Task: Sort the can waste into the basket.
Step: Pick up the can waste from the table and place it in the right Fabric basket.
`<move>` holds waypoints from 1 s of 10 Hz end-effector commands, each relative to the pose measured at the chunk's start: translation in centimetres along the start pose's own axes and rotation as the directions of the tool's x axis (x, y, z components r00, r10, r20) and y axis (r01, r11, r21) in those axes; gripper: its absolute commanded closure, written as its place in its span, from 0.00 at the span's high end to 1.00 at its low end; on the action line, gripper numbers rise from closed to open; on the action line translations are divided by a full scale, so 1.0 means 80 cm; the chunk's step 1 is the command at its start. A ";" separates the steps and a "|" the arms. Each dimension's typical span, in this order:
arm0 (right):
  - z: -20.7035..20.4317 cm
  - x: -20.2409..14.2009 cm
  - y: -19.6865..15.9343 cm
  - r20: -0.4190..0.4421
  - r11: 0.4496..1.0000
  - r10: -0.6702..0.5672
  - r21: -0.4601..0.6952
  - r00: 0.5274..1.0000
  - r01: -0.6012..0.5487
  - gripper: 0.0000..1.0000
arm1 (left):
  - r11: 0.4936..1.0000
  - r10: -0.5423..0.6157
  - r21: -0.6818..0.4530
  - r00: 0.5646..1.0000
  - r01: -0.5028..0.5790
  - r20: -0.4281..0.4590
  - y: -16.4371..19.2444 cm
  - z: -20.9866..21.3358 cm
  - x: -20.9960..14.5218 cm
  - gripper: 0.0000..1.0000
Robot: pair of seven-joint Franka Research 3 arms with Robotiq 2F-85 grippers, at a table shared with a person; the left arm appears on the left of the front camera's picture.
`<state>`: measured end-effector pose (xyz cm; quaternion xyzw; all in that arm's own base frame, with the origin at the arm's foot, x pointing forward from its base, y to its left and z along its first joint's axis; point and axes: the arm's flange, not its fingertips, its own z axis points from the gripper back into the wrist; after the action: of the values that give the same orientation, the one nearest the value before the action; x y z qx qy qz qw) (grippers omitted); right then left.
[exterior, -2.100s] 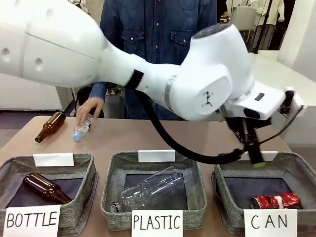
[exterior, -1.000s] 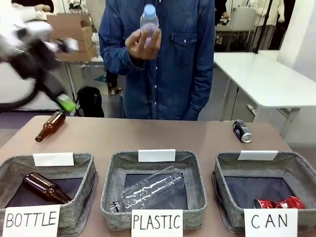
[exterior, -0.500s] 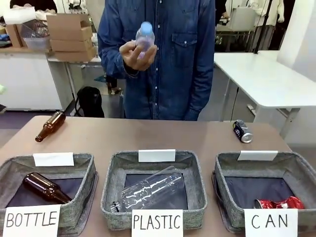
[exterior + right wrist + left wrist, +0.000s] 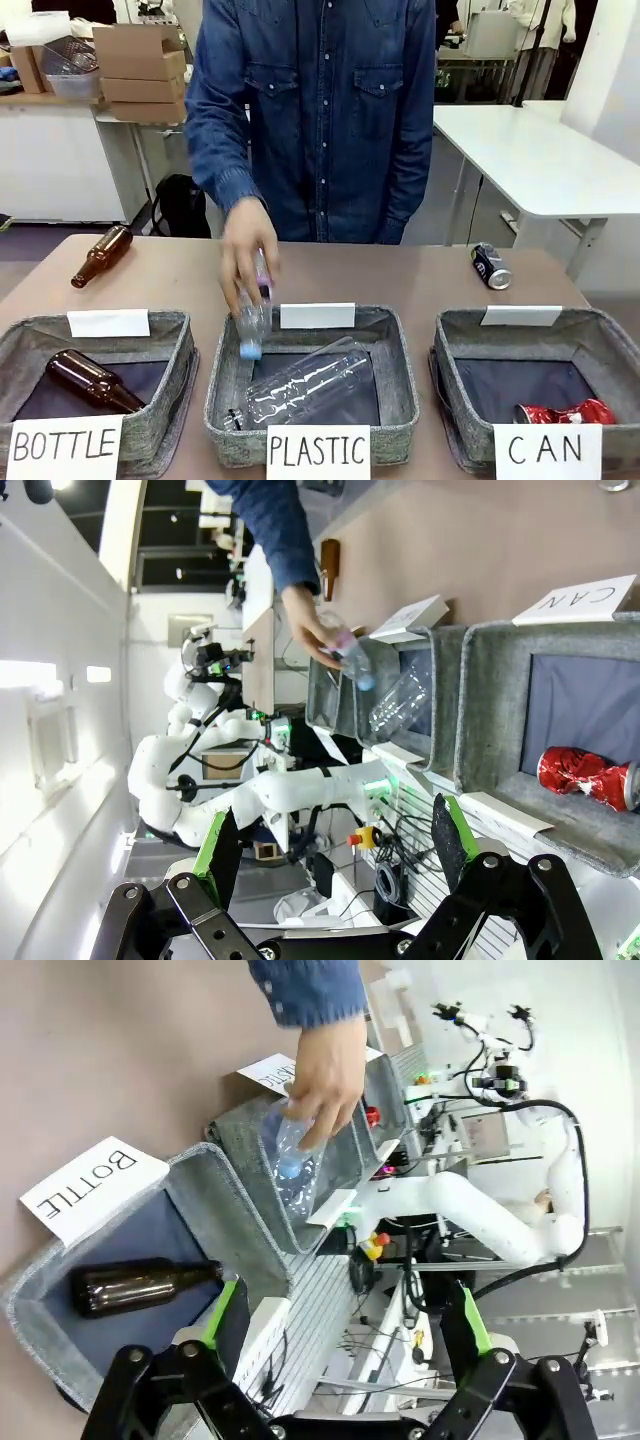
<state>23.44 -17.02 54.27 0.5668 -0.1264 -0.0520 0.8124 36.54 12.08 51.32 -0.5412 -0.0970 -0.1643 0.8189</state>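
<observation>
Red can (image 4: 560, 411) lies inside the CAN basket (image 4: 600, 322); black can (image 4: 491, 266) sits on the table (image 4: 400, 275) just behind that basket. Left claw (image 4: 347, 1305) and right claw (image 4: 333, 825) gape wide, holding nothing.

Brown table (image 4: 400, 275), near edge: BOTTLE basket (image 4: 160, 425), PLASTIC basket (image 4: 402, 375), CAN basket (image 4: 448, 375) in a row. Far side: brown bottle (image 4: 101, 256) lying left, black can (image 4: 491, 266) right.

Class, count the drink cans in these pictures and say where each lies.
2. A crushed red can lies in the CAN basket; a black can lies on the table beyond it. Basket walls could hide others.
</observation>
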 end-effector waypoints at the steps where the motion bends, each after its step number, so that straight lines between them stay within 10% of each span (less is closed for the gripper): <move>1: 0.002 0.002 0.004 0.013 1.000 -0.013 0.007 1.000 0.013 1.00 | 0.999 0.015 0.032 1.000 -0.014 -0.009 -0.003 0.001 -0.006 1.00; 8: 0.000 0.000 0.000 0.000 1.000 0.000 0.000 1.000 0.000 1.00 | 0.999 0.015 0.032 1.000 -0.014 -0.009 -0.003 0.001 -0.006 1.00; 10: -0.108 0.049 0.035 -0.054 0.847 0.158 -0.505 0.986 -0.163 1.00 | 0.999 0.015 0.032 1.000 -0.014 -0.009 -0.003 0.001 -0.006 1.00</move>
<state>26.34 -13.57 55.19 0.4586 -0.1441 -0.0344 0.8762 36.32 12.13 51.30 -0.5313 -0.0936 -0.1617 0.8264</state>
